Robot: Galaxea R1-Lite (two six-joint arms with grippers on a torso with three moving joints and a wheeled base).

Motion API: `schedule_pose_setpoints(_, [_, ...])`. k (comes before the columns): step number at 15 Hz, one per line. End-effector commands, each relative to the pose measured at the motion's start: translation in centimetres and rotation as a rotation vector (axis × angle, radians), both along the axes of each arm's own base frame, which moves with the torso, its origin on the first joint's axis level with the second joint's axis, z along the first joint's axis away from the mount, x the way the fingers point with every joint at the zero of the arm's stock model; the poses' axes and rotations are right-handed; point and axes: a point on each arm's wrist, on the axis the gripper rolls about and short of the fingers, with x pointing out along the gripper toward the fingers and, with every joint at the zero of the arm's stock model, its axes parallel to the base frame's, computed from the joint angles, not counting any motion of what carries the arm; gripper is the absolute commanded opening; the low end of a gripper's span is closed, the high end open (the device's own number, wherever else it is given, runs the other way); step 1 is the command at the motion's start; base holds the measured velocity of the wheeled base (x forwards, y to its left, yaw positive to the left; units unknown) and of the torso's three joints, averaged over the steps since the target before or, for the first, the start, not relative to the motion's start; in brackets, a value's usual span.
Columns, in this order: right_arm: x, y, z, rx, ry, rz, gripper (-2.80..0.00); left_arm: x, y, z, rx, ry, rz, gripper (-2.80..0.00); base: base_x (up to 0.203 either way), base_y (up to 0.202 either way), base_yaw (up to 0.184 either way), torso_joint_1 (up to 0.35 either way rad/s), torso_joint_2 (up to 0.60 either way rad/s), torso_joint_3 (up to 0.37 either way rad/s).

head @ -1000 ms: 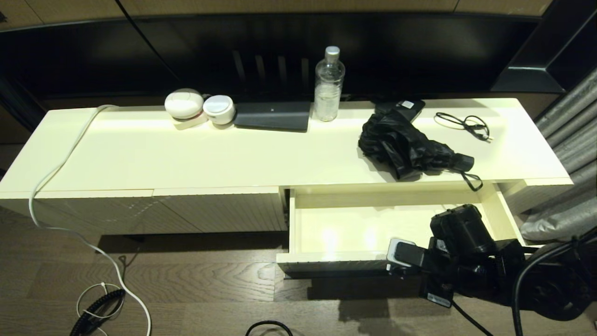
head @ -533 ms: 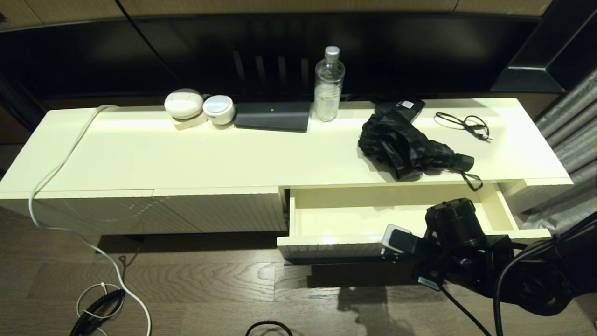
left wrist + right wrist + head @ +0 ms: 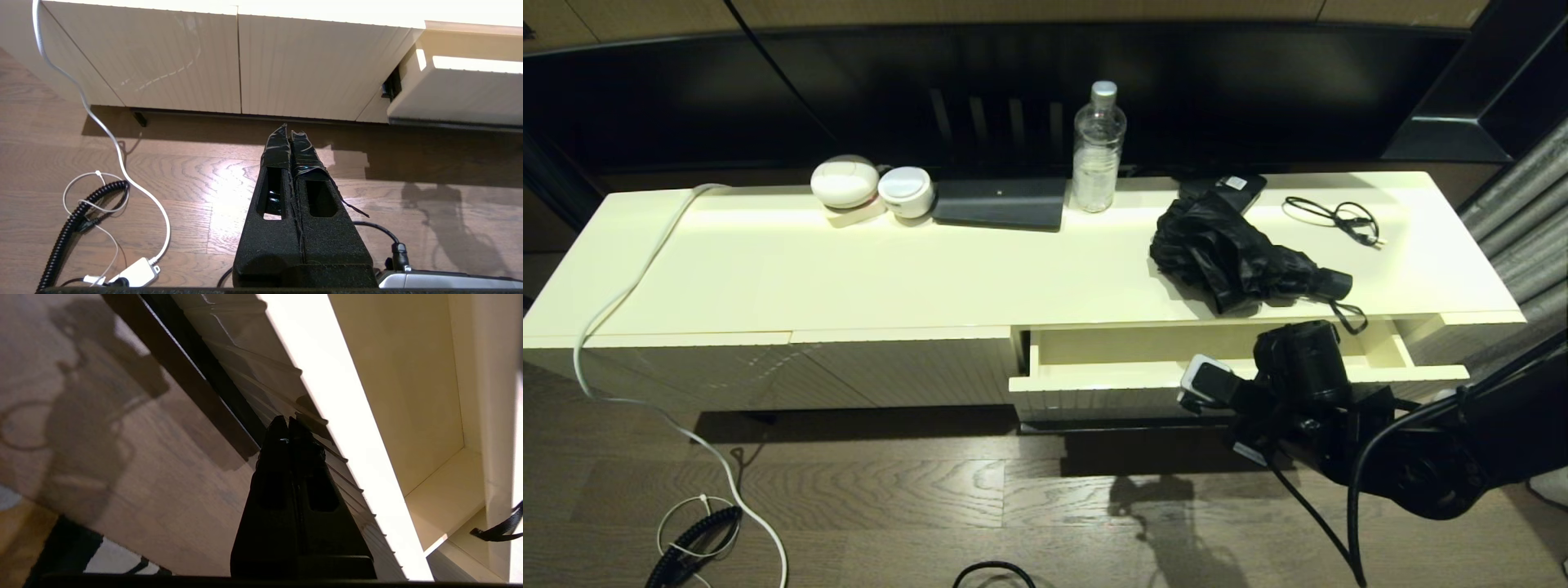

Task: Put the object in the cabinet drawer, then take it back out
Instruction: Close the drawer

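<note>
The crumpled black umbrella (image 3: 1241, 260) lies on the cabinet top; the right gripper (image 3: 288, 426), fingers pressed together, touches the ribbed drawer (image 3: 1111, 390) front.

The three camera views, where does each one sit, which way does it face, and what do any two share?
Head view: high up, looking forward and down at the cabinet top, umbrella and drawer; right hand at the drawer front.
Left wrist view: behind the shut left hand, facing floor and cabinet doors.
Right wrist view: behind the shut right hand, against the drawer's ribbed front.
All three show the drawer.
</note>
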Motion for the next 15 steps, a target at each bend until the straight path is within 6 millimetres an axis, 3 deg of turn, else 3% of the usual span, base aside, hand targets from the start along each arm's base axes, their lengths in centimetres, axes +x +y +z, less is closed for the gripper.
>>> schedule_pose_setpoints(1, [1.0,0.3,0.1,-0.001,-0.020,-0.015,-2.80,0.0,0.0,0.0,-0.001,-0.002,0.001,-2.80,0.000,0.000,0.000,0.000,0.00,0.000])
schedule_pose_setpoints(15, [6.0,0.0,1.4,0.073,-0.180,-0.138,-2.80,0.0,0.0,0.0,-0.001,-0.002,0.001,-2.80,0.000,0.000,0.000,0.000,0.00,0.000])
